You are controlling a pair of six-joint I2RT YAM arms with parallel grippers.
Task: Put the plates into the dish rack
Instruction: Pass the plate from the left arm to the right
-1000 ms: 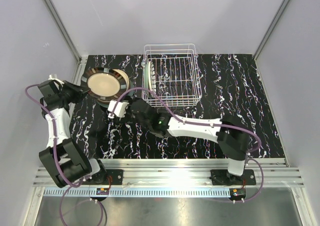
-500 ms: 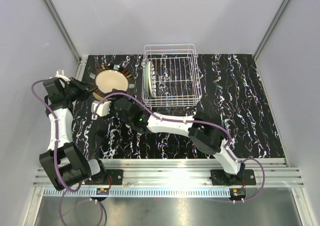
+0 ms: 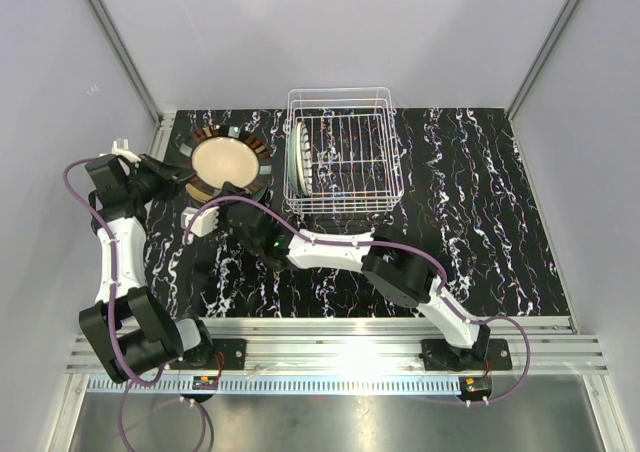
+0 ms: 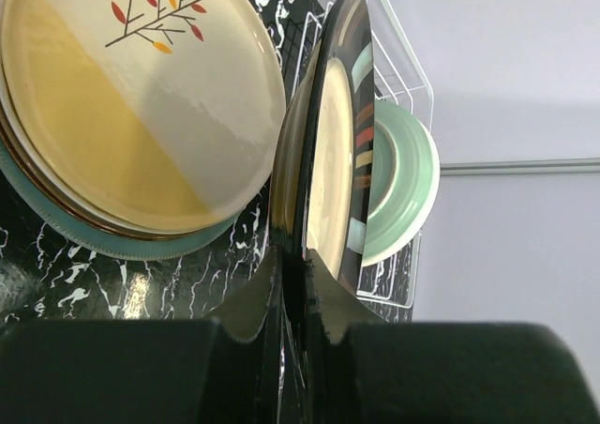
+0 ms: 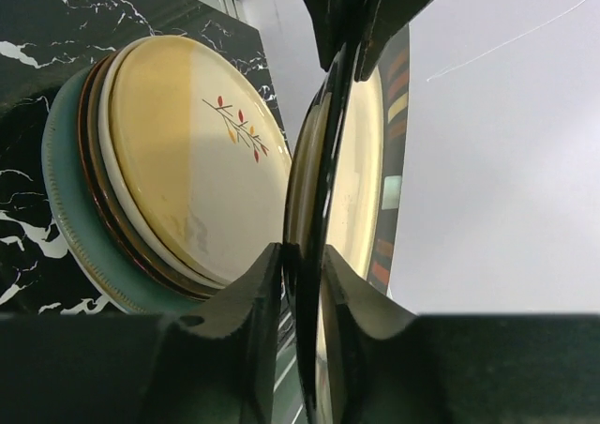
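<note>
- Dark-rimmed plate (image 3: 228,162) is hanging above the plate stack (image 4: 141,114), left of the dish rack (image 3: 345,162).
- Your left gripper (image 4: 298,283) is pinching its rim.
- Your right gripper (image 5: 302,274) is pinching the near rim.
- 1 green plate (image 4: 403,180) is standing in the rack.

No legible text (plates bear patterns).
</note>
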